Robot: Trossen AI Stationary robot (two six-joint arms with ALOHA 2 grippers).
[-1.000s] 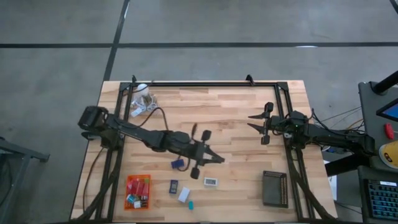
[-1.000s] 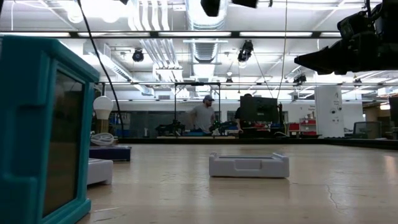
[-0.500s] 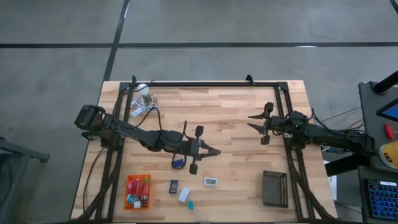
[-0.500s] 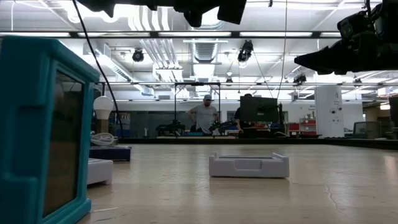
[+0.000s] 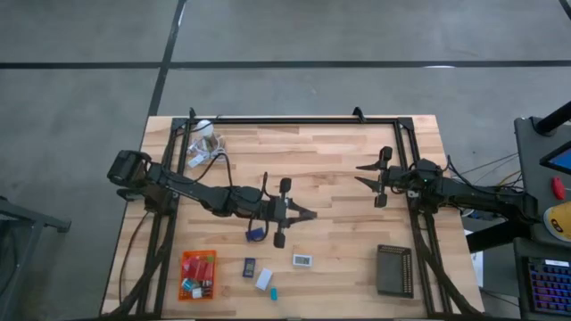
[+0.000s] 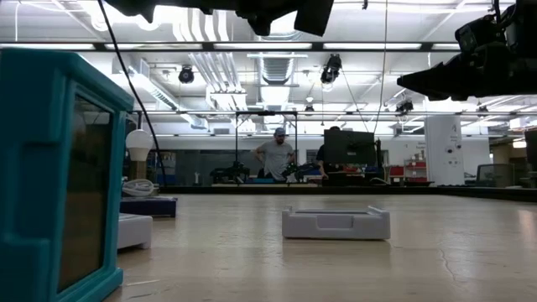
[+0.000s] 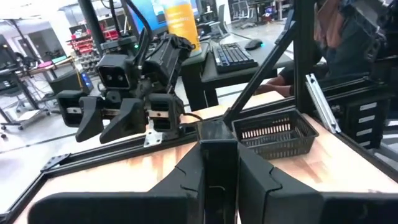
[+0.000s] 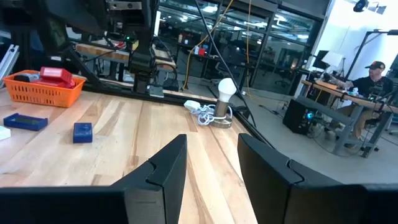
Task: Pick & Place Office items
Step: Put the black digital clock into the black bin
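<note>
Left tool (image 5: pixel 302 216) closed on a small dark object, above loose office items (image 5: pixel 302 260) beside orange tray (image 5: pixel 197 275). Right tool (image 5: pixel 366 175) parted, empty, parked well away from tray.

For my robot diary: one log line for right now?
left gripper: shut on a small dark object, mid-table | right gripper: open, waiting | orange tray: partly filled

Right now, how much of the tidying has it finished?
Some pieces already sit in the orange tray. The left gripper is shut on a small dark object; the right gripper holds nothing. Left: five items on the table, including the white one.
</note>
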